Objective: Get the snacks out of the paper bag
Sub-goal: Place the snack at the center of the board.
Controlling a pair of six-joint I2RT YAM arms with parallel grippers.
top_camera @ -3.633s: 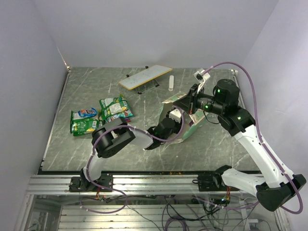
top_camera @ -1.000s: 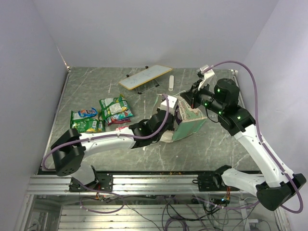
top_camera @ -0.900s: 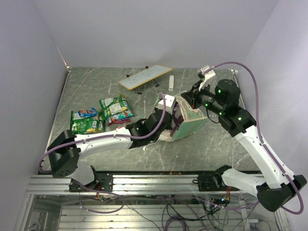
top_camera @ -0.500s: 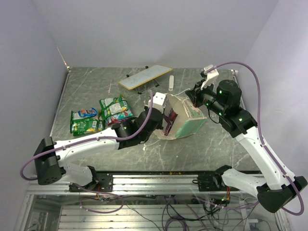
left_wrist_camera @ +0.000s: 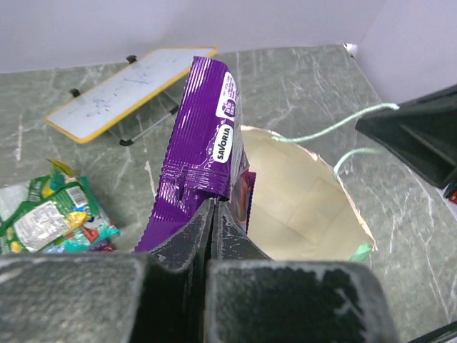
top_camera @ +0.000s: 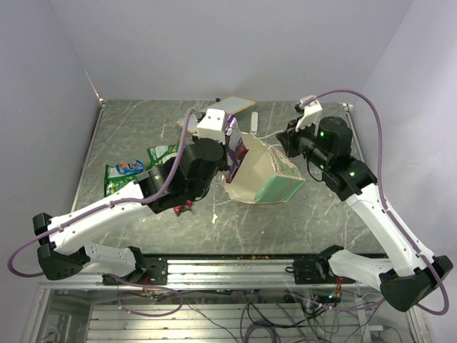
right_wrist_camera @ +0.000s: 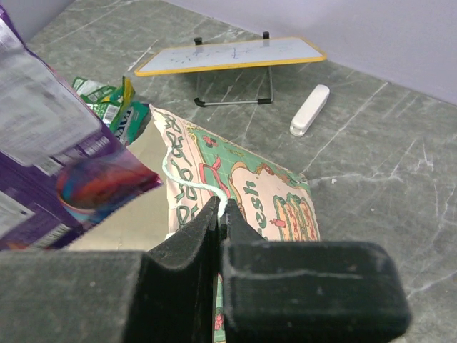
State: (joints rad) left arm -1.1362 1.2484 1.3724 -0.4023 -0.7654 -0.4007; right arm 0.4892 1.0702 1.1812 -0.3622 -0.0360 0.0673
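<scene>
My left gripper [left_wrist_camera: 213, 204] is shut on the lower edge of a purple snack packet [left_wrist_camera: 200, 143], which hangs above the open mouth of the paper bag [left_wrist_camera: 300, 207]. From the top view the packet [top_camera: 230, 131] sits at the bag's left rim. The mint-green printed bag [top_camera: 260, 171] lies tilted with its cream inside showing. My right gripper [right_wrist_camera: 221, 207] is shut on the bag's white cord handle [right_wrist_camera: 187, 175] at the bag's right side [top_camera: 285, 139]. Several green snacks [top_camera: 128, 179] lie on the table to the left.
A white board with a yellow edge on black legs [top_camera: 239, 103] stands at the back, with a small white oblong object [top_camera: 253, 123] beside it. More green packets [left_wrist_camera: 50, 221] lie left of the bag. Walls close in the table on three sides.
My left arm has drawn back out of the bag and risen up and to the left, bringing the purple packet out above the mouth. The right gripper still holds the handle.
</scene>
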